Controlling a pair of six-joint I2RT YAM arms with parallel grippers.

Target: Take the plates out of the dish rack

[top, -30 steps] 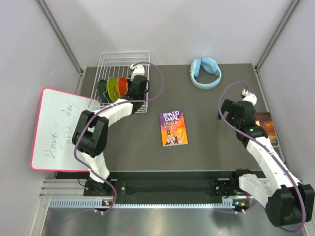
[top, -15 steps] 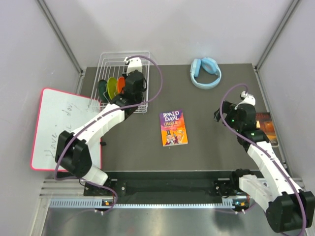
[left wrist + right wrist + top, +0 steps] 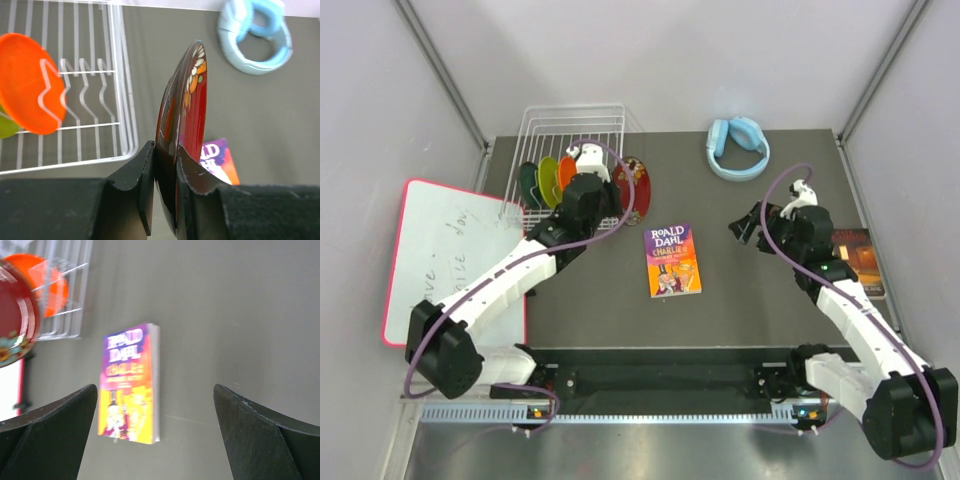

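Observation:
My left gripper (image 3: 165,165) is shut on the rim of the glossy red patterned plate (image 3: 182,120) and holds it on edge in the air, just right of the white wire dish rack (image 3: 122,100). In the top view this plate (image 3: 633,185) is outside the rack (image 3: 575,125), with the left gripper (image 3: 618,195) beside it. The dark green (image 3: 528,183), lime green (image 3: 548,180) and orange (image 3: 566,175) plates stand in the rack's front row. My right gripper (image 3: 748,225) is open and empty above the table right of the book; the right wrist view (image 3: 155,415) shows its jaws wide apart.
A Roald Dahl paperback (image 3: 673,260) lies at mid table. Light blue headphones (image 3: 738,147) lie at the back right. A whiteboard with a pink edge (image 3: 445,260) lies at the left. Another book (image 3: 865,262) lies at the right edge.
My left gripper has lifted the red plate out of the rack and carried it right and nearer. My right gripper has moved left toward the middle of the table.

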